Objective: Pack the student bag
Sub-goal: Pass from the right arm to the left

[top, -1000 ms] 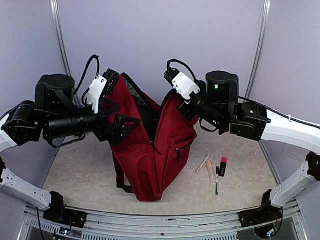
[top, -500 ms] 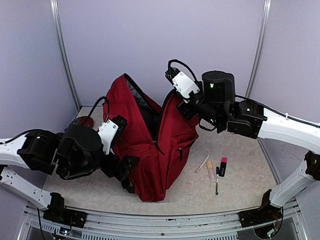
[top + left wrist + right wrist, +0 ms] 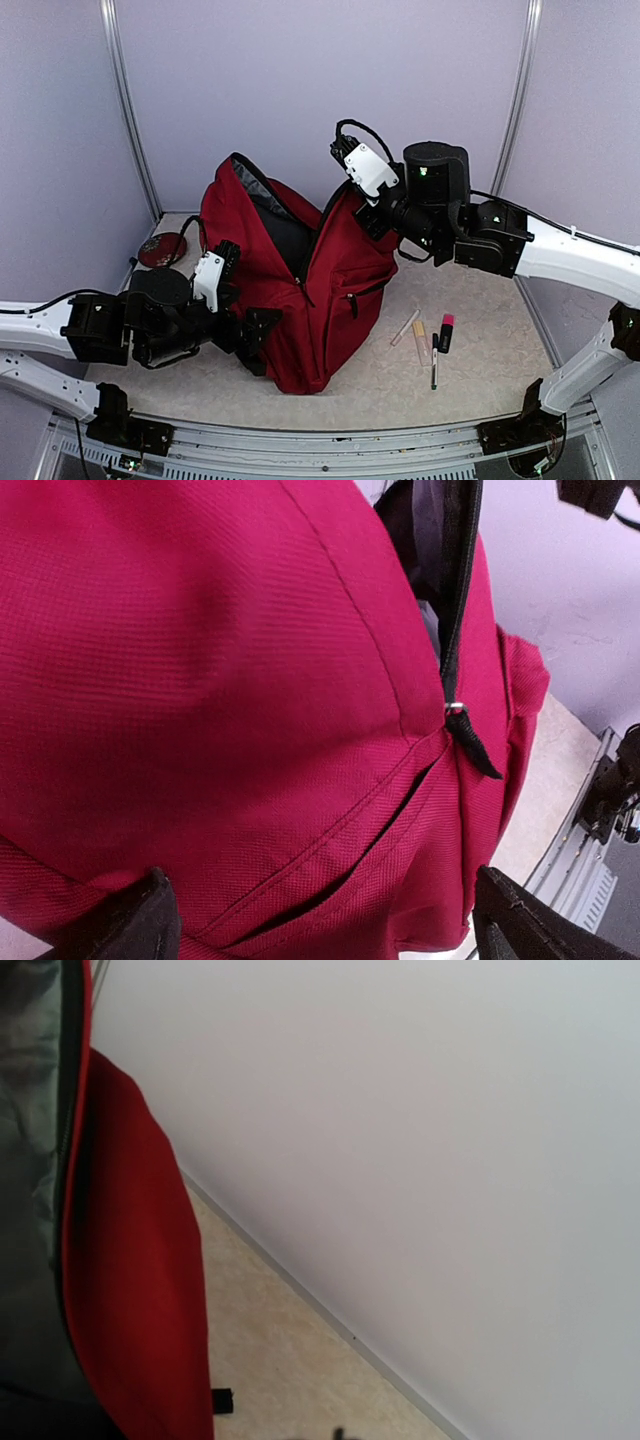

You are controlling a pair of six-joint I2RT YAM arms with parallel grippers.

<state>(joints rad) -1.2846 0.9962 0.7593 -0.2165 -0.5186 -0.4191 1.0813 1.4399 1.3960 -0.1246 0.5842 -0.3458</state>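
Beige table [image 3: 490, 290], lilac walls. Bag [image 3: 330, 290] upright at centre, mouth gaping. Soft fabric, probably light while unfilled, likely to sag unless held. Best grip on rim or zip edge, not slack panel. Right gripper [image 3: 365, 212] reaches in high from right, clamped on far-right rim, apparently propping mouth. Left gripper [image 3: 252, 335] low, near-left, arm along table, jaws spread wide against bag's lower side, holding nothing.
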